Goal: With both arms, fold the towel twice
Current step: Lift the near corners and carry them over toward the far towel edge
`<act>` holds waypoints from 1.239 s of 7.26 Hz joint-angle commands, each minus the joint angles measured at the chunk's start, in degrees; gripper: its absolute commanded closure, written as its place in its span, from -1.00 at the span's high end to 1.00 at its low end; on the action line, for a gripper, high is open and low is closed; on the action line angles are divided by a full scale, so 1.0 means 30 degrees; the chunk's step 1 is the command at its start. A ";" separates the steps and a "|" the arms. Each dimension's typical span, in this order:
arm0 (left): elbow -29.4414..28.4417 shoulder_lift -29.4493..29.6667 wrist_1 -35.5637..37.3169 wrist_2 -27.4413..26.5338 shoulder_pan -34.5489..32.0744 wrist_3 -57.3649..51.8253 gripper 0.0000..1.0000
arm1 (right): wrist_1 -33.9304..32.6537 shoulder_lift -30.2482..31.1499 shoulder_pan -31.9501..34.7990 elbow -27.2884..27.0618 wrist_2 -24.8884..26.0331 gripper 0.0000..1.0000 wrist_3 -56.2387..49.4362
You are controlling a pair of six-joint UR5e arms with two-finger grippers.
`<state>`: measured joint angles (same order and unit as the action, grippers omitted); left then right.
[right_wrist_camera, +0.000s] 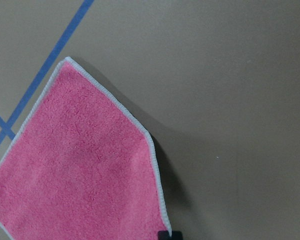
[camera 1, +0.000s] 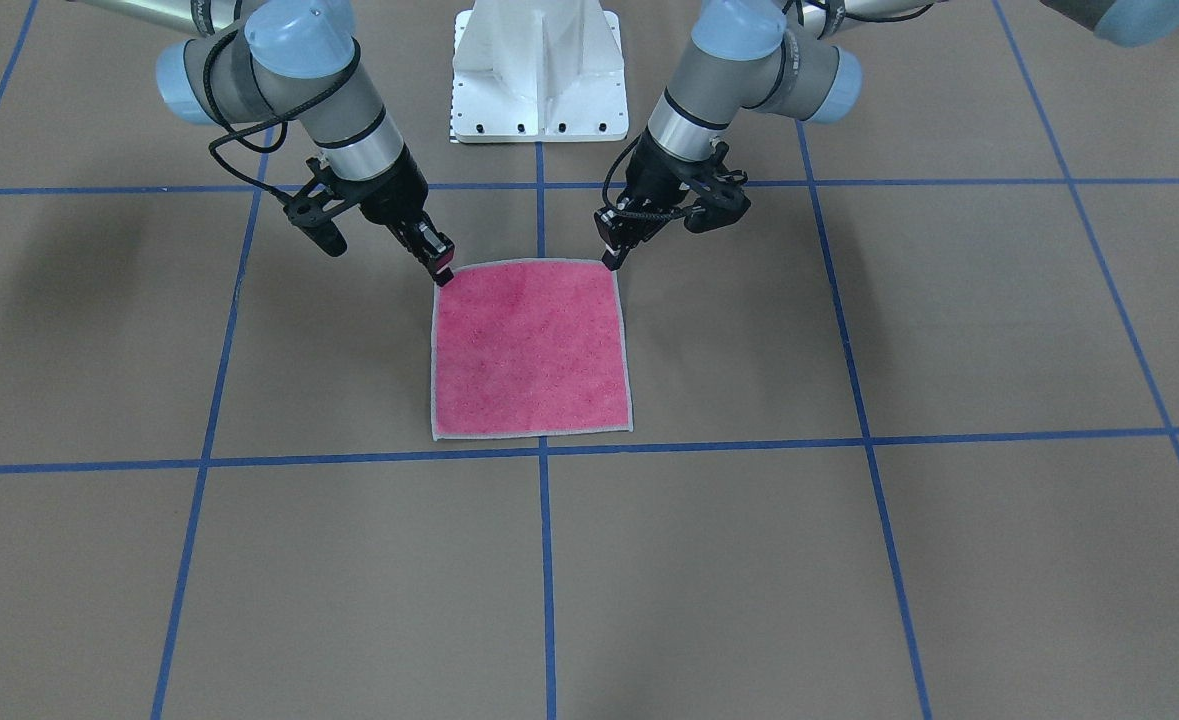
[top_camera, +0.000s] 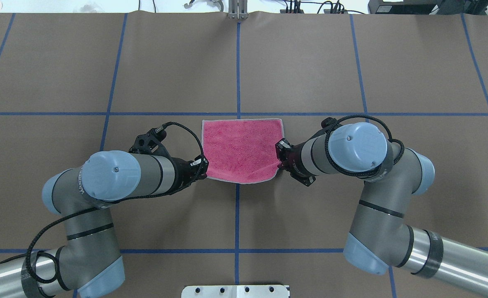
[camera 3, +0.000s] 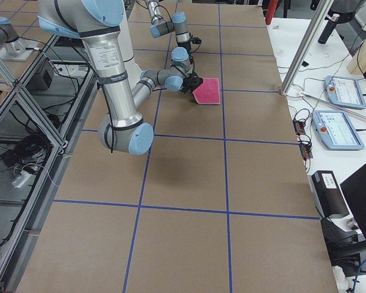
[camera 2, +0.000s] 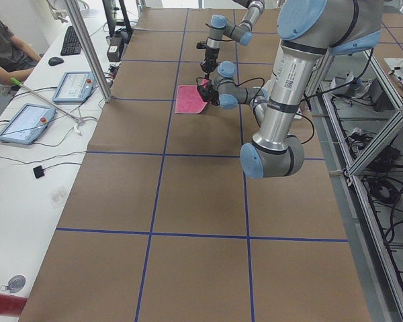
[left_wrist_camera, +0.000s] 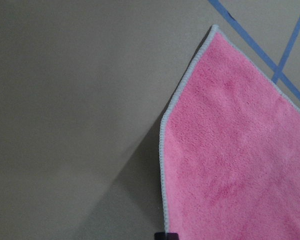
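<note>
The towel (camera 1: 534, 350) lies pink face up with a light grey hem, spread near the table's middle (top_camera: 241, 149). My left gripper (top_camera: 204, 167) is shut on its near left corner, which shows in the front view (camera 1: 611, 262). My right gripper (top_camera: 280, 159) is shut on the near right corner (camera 1: 442, 275). Both held corners are raised a little off the table. In the left wrist view the towel (left_wrist_camera: 240, 160) bends up with a shadow under it. In the right wrist view the towel (right_wrist_camera: 80, 170) does the same. The far edge rests flat.
The white pedestal base (camera 1: 539, 70) stands behind the towel on the robot's side. Blue tape lines (top_camera: 237, 70) cross the brown table cover. Tablets (camera 2: 20, 124) and cables lie on the side bench, where a person (camera 2: 7, 47) sits.
</note>
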<state>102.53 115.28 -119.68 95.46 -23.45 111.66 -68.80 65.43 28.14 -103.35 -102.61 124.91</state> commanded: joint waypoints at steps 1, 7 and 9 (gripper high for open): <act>-0.1064 0.0707 -0.0008 -0.0004 -0.0704 -0.0159 -1.00 | 0.0051 -0.1125 0.0958 0.1575 -0.0746 -1.00 0.0521; -0.4404 0.2962 -0.0155 0.0055 -0.2024 -0.0277 -1.00 | 0.0197 -0.3146 0.1927 0.5061 -0.0836 -1.00 0.0375; -0.4907 0.3232 -0.0155 0.0055 -0.2463 -0.0277 -1.00 | 0.0839 -0.3148 0.2366 0.5560 -0.0865 -1.00 0.0375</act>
<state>88.82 124.42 -120.13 95.61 -29.99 110.83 -67.31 56.18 34.48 -87.89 -105.14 126.06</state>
